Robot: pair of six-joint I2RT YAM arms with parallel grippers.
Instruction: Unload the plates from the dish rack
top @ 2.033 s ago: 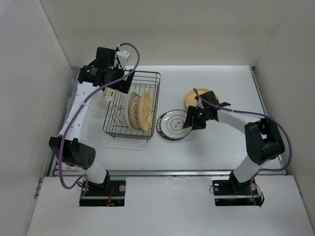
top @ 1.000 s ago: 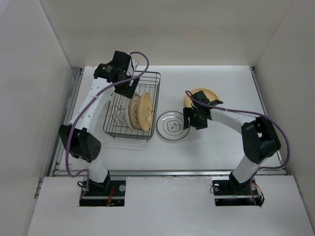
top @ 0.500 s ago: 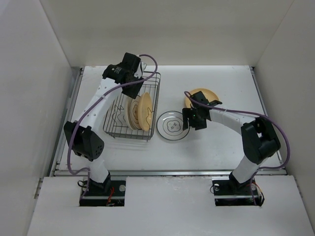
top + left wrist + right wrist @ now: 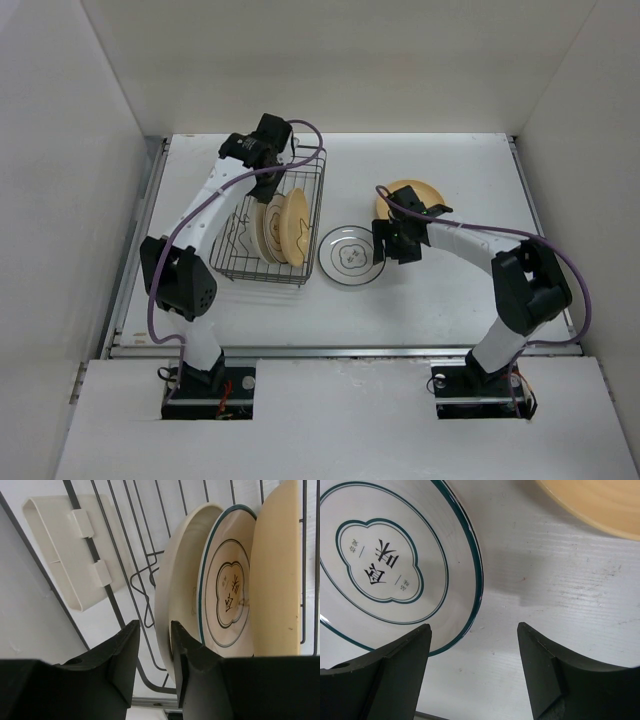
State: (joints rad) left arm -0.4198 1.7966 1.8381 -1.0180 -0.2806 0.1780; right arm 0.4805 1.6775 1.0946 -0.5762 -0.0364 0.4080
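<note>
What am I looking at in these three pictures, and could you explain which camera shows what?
This is a pair of robot arms at a white table. The wide picture looks down from above; the other two come from a camera on each wrist. A wire dish rack holds three plates on edge: a cream plate, a white patterned plate and a tan plate. The left hand has a finger on each side of the cream plate's rim; whether it grips yet is unclear. Two more lie flat on the table: a second white plate and a second tan plate. The right hand is open and empty by the second white plate's edge.
</note>
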